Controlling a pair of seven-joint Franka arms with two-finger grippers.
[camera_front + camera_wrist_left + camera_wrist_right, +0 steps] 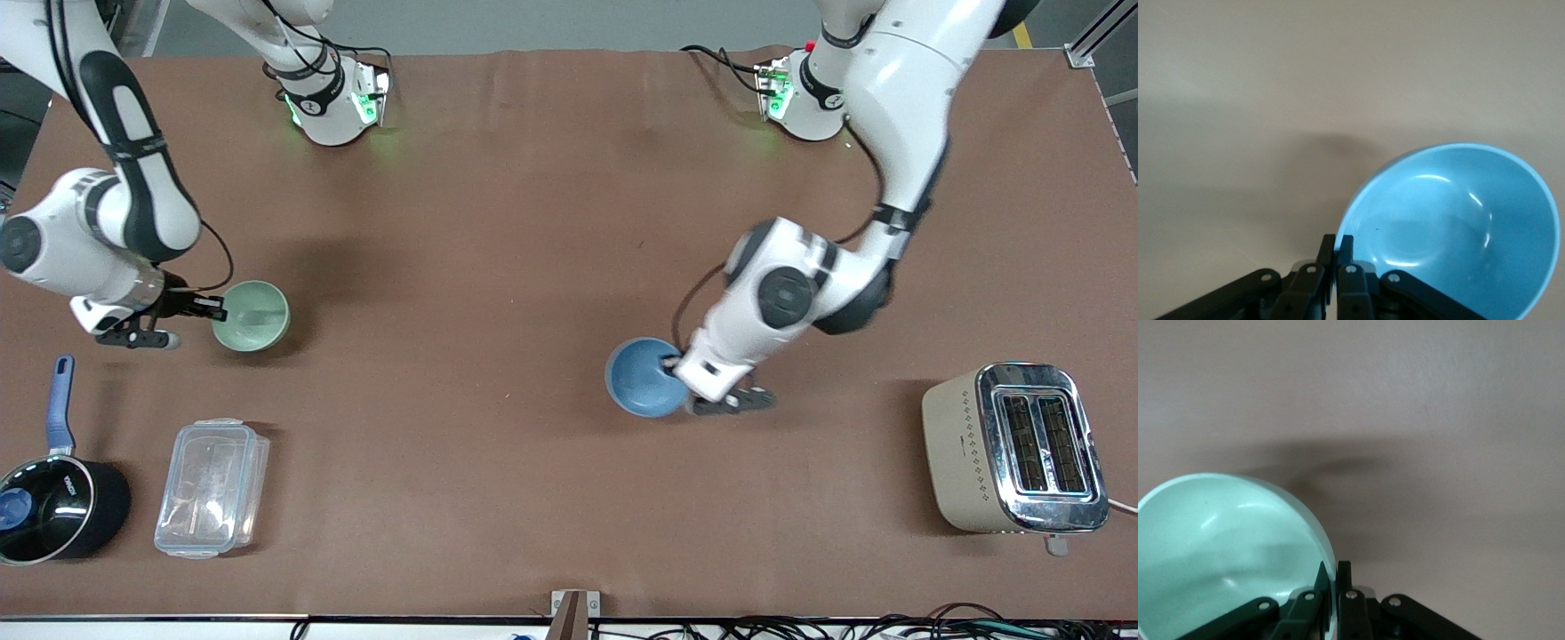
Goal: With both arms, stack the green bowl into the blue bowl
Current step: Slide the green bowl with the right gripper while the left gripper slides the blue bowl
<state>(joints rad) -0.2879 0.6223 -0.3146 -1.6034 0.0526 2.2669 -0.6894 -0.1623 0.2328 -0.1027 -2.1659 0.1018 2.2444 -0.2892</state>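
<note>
Two rim grips: right pincer pinches the green bowl above the desk at the right arm's end; left pincer pinches the blue bowl mid-desk. Bring green over blue, level and centred, before releasing.

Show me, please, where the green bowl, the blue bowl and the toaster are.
green bowl (pixel 253 313): front view, its inside floor.
blue bowl (pixel 642 377): front view, its inside floor.
toaster (pixel 965 444): front view, its beige side wall.
</note>
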